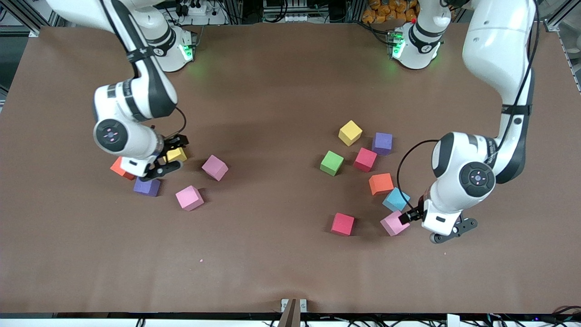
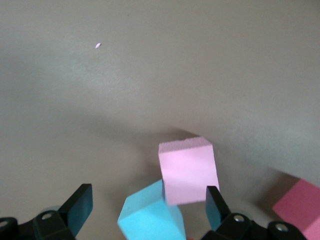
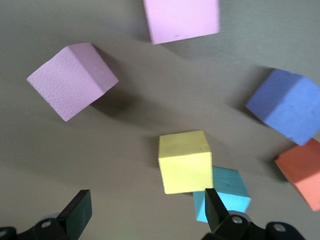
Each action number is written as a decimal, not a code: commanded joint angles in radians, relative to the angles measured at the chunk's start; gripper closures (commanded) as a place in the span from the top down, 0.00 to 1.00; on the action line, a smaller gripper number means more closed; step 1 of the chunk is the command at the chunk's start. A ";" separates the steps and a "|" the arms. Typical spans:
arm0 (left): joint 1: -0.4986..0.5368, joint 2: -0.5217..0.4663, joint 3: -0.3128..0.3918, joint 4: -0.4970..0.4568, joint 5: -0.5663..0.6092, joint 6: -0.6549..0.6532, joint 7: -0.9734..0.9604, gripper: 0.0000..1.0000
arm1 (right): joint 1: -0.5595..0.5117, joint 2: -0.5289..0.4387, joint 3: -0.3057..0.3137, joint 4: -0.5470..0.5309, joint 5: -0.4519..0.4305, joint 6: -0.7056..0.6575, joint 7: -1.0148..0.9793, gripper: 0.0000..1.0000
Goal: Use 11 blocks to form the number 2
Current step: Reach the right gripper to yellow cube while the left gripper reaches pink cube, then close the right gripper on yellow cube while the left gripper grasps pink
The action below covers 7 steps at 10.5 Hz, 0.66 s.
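I see left gripper (image 2: 147,205) spread wide beside pink cube (image 2: 187,171); right gripper (image 3: 145,210) spread wide beside yellow cube (image 3: 185,161).

Fourteen foam blocks loose on the table, toward the right arm's end an orange (image 1: 120,168), a yellow (image 1: 177,155), a purple, a light blue, two pink (image 1: 214,167) (image 1: 189,198), toward the left arm's end a yellow (image 1: 350,132), purple (image 1: 382,143), green (image 1: 332,163), red (image 1: 365,159), orange (image 1: 381,184), light blue, red (image 1: 342,224), pink (image 1: 393,223)
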<state>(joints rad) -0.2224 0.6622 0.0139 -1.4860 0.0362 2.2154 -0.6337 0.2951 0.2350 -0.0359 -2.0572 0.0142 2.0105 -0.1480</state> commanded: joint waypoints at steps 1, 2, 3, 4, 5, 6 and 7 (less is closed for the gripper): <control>-0.025 0.046 0.018 0.067 -0.013 0.033 -0.026 1.00 | 0.006 -0.062 -0.006 -0.099 -0.034 0.059 -0.031 1.00; -0.025 0.056 0.023 0.069 -0.016 0.068 -0.026 1.00 | -0.002 -0.065 -0.006 -0.119 -0.052 0.092 -0.062 1.00; -0.025 0.068 0.023 0.069 -0.018 0.098 -0.026 1.00 | -0.019 -0.066 -0.007 -0.151 -0.053 0.143 -0.114 1.00; -0.025 0.088 0.023 0.069 -0.021 0.133 -0.024 1.00 | -0.040 -0.071 -0.006 -0.184 -0.053 0.195 -0.155 1.00; -0.026 0.115 0.023 0.069 -0.022 0.174 -0.024 1.00 | -0.051 -0.069 -0.007 -0.205 -0.053 0.239 -0.185 1.00; -0.026 0.125 0.021 0.069 -0.027 0.190 -0.026 1.00 | -0.062 -0.066 -0.006 -0.224 -0.053 0.278 -0.200 1.00; -0.026 0.129 0.021 0.069 -0.057 0.190 -0.026 1.00 | -0.065 -0.062 -0.006 -0.241 -0.053 0.312 -0.203 1.00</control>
<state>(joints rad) -0.2335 0.7685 0.0186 -1.4422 0.0224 2.3937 -0.6505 0.2436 0.2081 -0.0489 -2.2422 -0.0209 2.2747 -0.3315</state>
